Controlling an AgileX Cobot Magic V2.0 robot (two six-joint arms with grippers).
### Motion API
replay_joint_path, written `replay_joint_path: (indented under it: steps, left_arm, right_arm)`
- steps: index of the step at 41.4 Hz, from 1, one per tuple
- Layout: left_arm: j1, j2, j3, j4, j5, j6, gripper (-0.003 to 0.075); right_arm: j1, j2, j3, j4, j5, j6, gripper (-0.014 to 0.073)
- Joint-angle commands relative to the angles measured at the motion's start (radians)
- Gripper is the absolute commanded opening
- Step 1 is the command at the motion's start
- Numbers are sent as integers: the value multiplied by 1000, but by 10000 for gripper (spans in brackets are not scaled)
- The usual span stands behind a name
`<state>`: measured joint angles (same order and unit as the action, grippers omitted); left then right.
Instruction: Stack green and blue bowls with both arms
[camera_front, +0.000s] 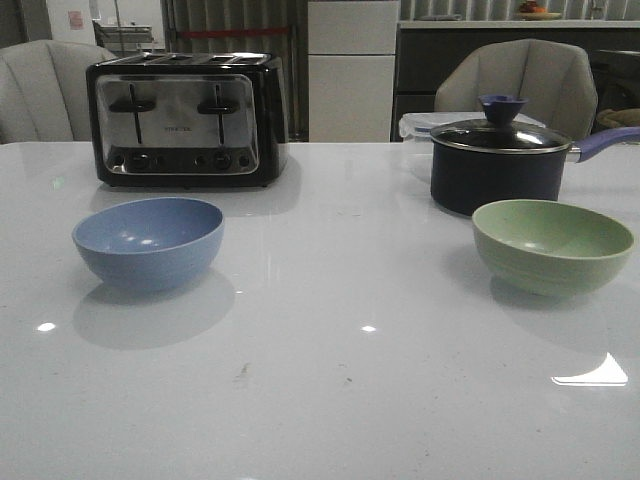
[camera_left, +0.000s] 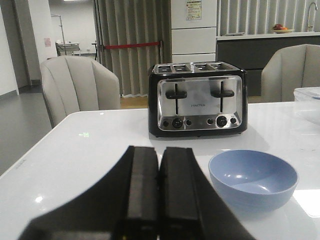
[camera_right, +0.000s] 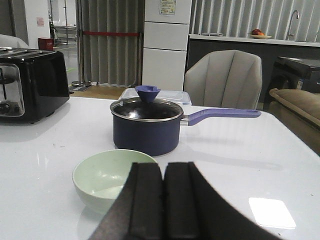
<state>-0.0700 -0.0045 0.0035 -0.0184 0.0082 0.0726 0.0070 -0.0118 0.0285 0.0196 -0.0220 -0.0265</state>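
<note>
The left gripper (camera_left: 160, 192) is closed and holds nothing, back from the blue bowl (camera_front: 148, 242), which sits upright on the left of the white table (camera_front: 330, 380). Behind it stands a toaster (camera_front: 186, 120). Bare tabletop separates the bowls. On the right, the green bowl (camera_front: 552, 245) sits just before a lidded saucepan (camera_front: 500, 165). The right gripper (camera_right: 163, 200) is closed and empty, near it.

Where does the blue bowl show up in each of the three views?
Front view: the blue bowl sits left of centre, in front of the toaster.
Left wrist view: blue bowl is beside the shut left tool, toaster behind.
Right wrist view: not in it; only the toaster's end shows.
Shared landmark: the toaster.
</note>
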Motion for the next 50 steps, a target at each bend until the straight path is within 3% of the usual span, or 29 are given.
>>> replay_joint_path:
  steps: [1,26,33,39,50]
  left_arm:
    - [-3,-19,4,-2,-88,-3,99]
    - [-3,-19,4,-2,-90,-3,99]
    - [-3,-19,-17,2,-168,0,99]
    - [-3,-19,-140,2,-134,0,99]
    - [-3,98,-478,-50,119,0,99]
  right_arm:
    - [-4,-18,-4,-6,-93,-1,43]
    - [-4,-18,-4,-6,-101,-1,43]
    - [-4,-18,-31,-6,-121,-1,43]
    - [-3,-17,-168,-6,-31,-1,43]
    - [-3,98,-471,-6,192,-1,43]
